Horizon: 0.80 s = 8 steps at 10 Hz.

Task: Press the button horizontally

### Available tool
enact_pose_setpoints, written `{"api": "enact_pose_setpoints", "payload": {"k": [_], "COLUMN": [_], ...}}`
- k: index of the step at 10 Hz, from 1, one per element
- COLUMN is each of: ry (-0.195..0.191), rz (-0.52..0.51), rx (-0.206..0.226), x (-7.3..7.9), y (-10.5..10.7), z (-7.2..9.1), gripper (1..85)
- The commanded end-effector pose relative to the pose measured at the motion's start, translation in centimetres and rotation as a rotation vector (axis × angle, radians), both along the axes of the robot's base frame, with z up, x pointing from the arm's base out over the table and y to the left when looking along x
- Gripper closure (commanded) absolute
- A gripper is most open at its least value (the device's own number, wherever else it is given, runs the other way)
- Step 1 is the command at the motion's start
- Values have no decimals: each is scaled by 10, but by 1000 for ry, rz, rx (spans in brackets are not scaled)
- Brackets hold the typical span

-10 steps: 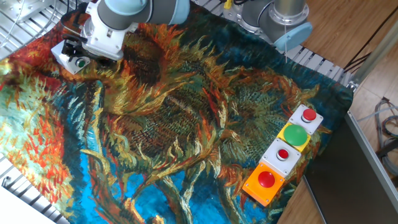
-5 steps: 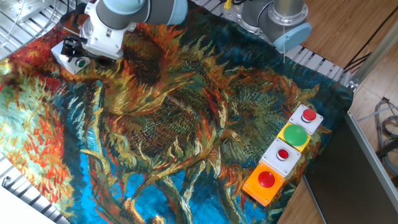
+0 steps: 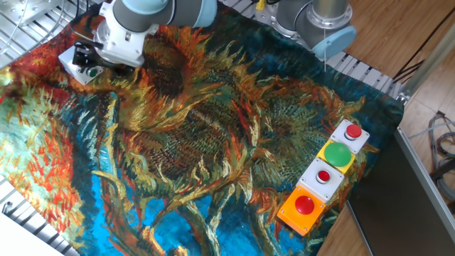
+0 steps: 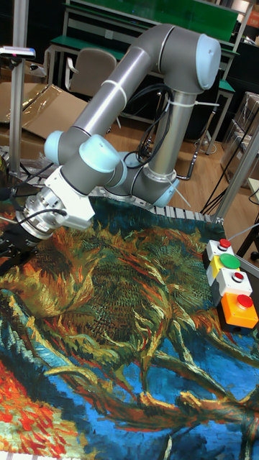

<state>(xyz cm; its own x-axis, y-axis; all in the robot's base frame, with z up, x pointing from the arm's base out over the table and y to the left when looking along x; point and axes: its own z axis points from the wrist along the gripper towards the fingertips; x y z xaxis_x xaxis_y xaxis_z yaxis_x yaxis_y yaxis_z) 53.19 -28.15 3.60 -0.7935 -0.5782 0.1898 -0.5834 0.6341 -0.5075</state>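
1. Gripper (image 3: pixel 84 55) sits at ten o'clock on the cloth (image 3: pixel 213 142), right against the white box (image 3: pixel 79 71); you cannot tell its finger gap.
2. Your button (image 3: pixel 92 71) faces sideways on that light box, which will likely slide, so push squarely.
3. Contact is hidden; the tall view crops it out.

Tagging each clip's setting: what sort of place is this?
Probably a robotics lab or workshop: a grey UR5 arm over a sunflower-print cloth, green-topped workbenches behind, and a row of test push-buttons.
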Motion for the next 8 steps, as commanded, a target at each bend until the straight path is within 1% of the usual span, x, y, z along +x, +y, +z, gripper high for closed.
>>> {"api": "enact_pose_setpoints", "payload": {"k": [1,2,3,5,6,8], "ry": [-3,-13,-26,-22,-21,-10], "rz": [-35,-29,-15,-4,1,13], "rx": [64,78,71,38,22,26], "x": [-6,-3,2,5,13,27], "y": [11,14,13,9,12,12], "z": [-7,-8,-6,-2,1,3], "gripper": [163,163,163,163,163,167]}}
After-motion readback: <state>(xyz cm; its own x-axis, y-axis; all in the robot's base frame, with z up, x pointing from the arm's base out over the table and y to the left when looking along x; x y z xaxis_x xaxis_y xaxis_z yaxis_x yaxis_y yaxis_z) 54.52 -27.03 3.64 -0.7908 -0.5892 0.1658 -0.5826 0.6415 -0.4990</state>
